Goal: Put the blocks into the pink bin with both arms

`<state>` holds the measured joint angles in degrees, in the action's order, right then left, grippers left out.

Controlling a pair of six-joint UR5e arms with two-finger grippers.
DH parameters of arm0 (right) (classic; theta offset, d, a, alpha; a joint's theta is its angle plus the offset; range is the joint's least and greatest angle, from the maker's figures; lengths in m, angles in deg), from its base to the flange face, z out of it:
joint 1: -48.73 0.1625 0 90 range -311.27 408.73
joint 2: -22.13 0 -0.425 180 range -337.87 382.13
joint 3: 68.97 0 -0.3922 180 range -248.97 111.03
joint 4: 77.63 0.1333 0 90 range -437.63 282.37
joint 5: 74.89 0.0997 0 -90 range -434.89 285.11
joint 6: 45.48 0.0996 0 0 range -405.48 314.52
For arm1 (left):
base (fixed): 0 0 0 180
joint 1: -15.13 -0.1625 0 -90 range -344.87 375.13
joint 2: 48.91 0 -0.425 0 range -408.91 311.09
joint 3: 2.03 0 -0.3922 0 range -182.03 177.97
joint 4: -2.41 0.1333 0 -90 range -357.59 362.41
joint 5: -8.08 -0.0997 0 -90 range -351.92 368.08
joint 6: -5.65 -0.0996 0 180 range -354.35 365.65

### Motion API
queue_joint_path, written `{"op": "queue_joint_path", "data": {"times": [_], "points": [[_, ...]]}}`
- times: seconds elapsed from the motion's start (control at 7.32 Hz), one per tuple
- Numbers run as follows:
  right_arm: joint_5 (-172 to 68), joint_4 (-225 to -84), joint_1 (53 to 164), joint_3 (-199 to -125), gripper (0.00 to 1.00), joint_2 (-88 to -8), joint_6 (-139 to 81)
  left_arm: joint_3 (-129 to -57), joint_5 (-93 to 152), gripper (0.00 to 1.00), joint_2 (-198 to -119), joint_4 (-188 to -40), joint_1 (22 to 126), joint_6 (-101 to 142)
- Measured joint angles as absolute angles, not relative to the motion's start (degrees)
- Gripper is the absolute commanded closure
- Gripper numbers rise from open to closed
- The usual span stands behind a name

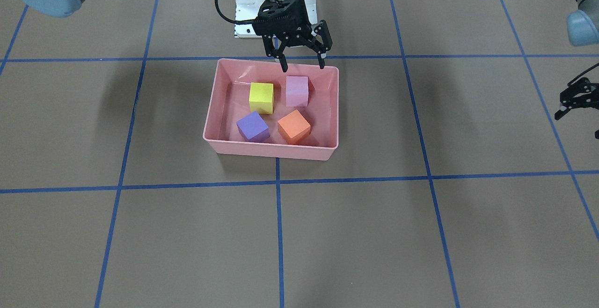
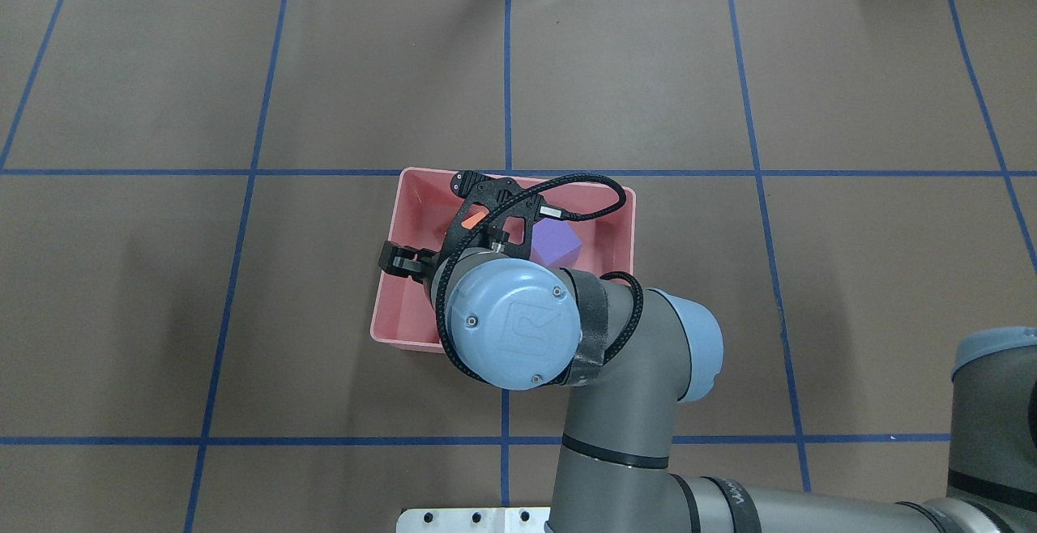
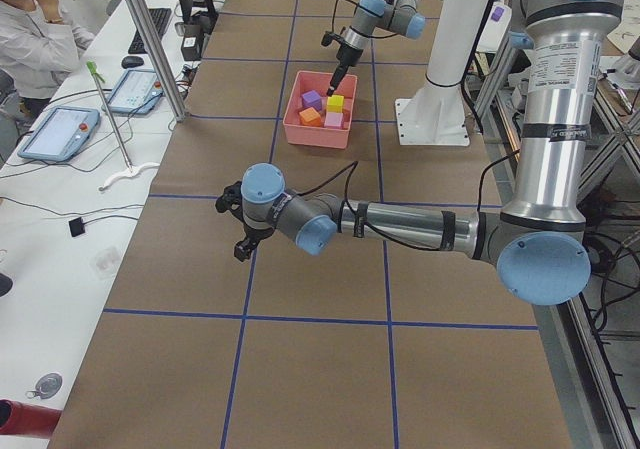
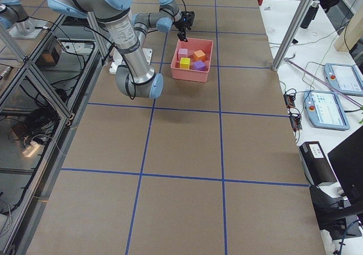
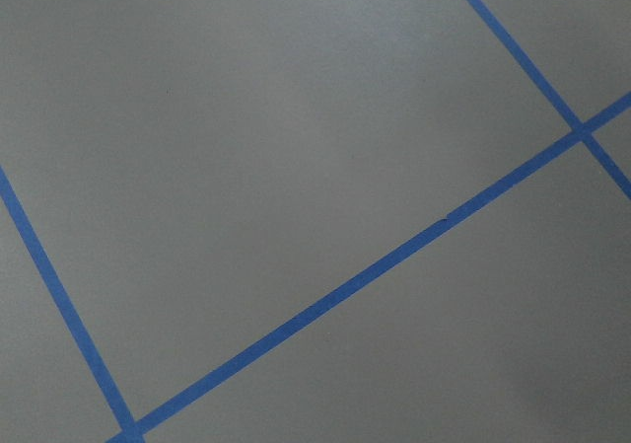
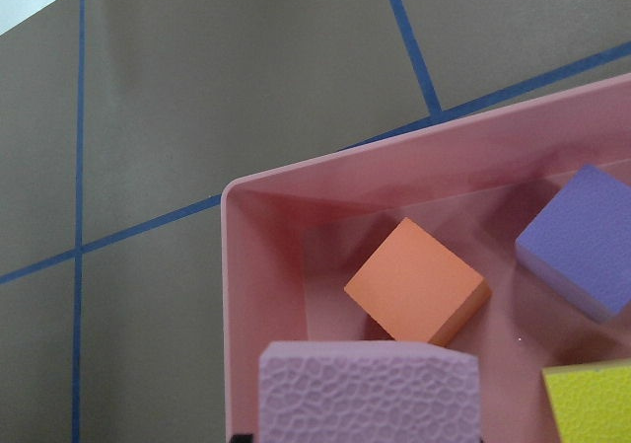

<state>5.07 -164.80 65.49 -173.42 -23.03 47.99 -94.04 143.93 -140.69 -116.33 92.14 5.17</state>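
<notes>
Blocks (image 1: 261,97) in the bin (image 1: 271,149) look light, squashy foam — pinch opposite flat faces; right fingers (image 1: 283,63) gape empty above it, left fingers (image 1: 563,110) open.

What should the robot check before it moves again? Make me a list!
1. Purple block, orange block, yellow block and light pink block inside the pink bin: ok.
2. Right gripper open and empty: ok.
3. Right gripper touching no block: ok.
4. Left gripper far from the bin: ok.
5. Left gripper open or shut: open.
</notes>
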Motion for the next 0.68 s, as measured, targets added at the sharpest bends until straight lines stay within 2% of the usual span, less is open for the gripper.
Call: {"op": "queue_joint_path", "data": {"times": [0.27, 0.68], "points": [[10.4, -168.7, 70.6, -174.6, 0.00, -23.5, 45.4, -93.9, 143.9, 0.00, -139.6, -116.0, 92.2, 6.5], [25.9, -170.6, 87.2, -175.1, 0.00, -29.5, 29.7, -92.9, 143.4, 0.00, -135.0, -115.8, 95.6, 10.0]]}}
